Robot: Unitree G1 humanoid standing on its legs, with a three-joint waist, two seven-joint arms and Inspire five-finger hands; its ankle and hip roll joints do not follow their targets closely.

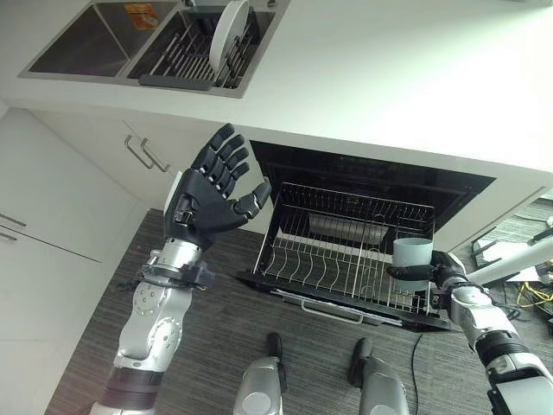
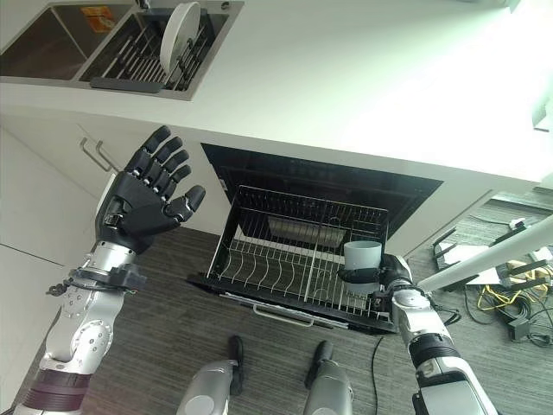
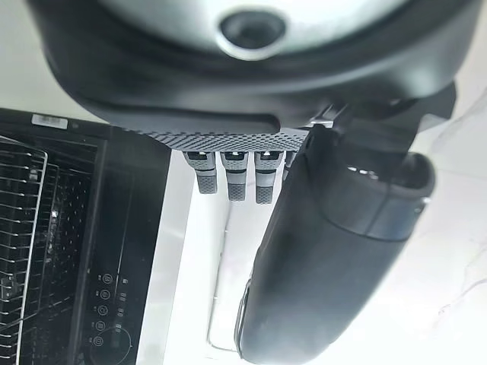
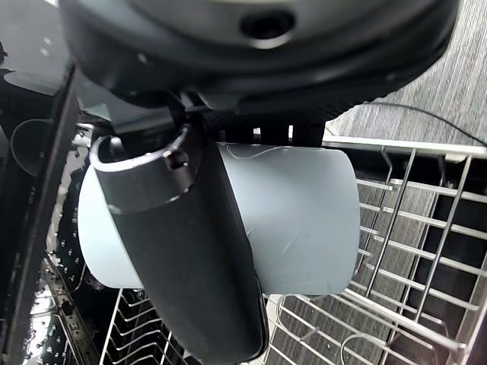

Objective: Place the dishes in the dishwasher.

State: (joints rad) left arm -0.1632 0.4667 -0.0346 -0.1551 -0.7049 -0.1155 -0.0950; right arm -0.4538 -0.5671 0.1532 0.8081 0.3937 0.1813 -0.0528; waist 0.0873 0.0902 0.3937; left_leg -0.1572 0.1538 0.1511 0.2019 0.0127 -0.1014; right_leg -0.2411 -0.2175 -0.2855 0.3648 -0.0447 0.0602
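My right hand [image 1: 436, 272] is shut on a pale grey-blue cup [image 1: 412, 255], upright over the right end of the pulled-out wire dishwasher rack [image 1: 328, 259]. The right wrist view shows the thumb [image 4: 190, 258] wrapped across the cup [image 4: 304, 220] with rack wires beyond. My left hand [image 1: 212, 190] is raised, open with fingers spread, in front of the counter edge to the left of the dishwasher. A white plate [image 1: 226, 35] stands on edge in the sink's drying rack [image 1: 186, 56].
The white counter [image 1: 389, 78] runs above the open dishwasher [image 1: 363, 173]. A double sink [image 1: 86, 39] sits at the far left. White cabinet doors with handles [image 1: 143, 154] stand left of the dishwasher. Cables and a white stand [image 1: 518, 259] lie on the floor at right.
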